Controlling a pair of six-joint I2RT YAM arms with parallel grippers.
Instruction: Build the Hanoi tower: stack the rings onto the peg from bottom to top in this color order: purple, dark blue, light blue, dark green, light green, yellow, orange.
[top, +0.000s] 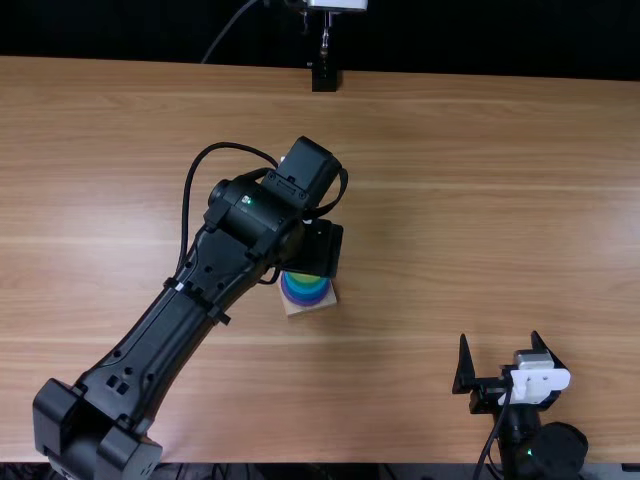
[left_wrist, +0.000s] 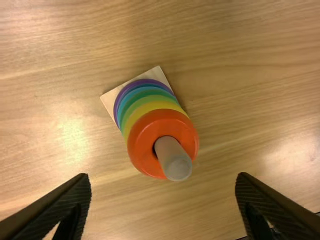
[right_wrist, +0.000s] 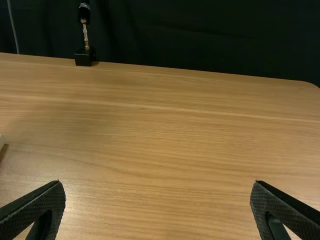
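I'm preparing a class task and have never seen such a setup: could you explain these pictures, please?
The machine is a robot with two black arms at a wooden table. The top view looks steeply down from above the near edge. The other two pictures come from cameras on the wrists, each looking past its own tool.

The left arm reaches over the table, its left tool open around nothing it grips. The right arm is near the close edge, its right tool open and empty too.

On the table stands a stacking toy: a square base, a peg and coloured rings. The orange ring is on top, then the yellow ring, greens and blues, with the purple ring lowest. Nothing is held.
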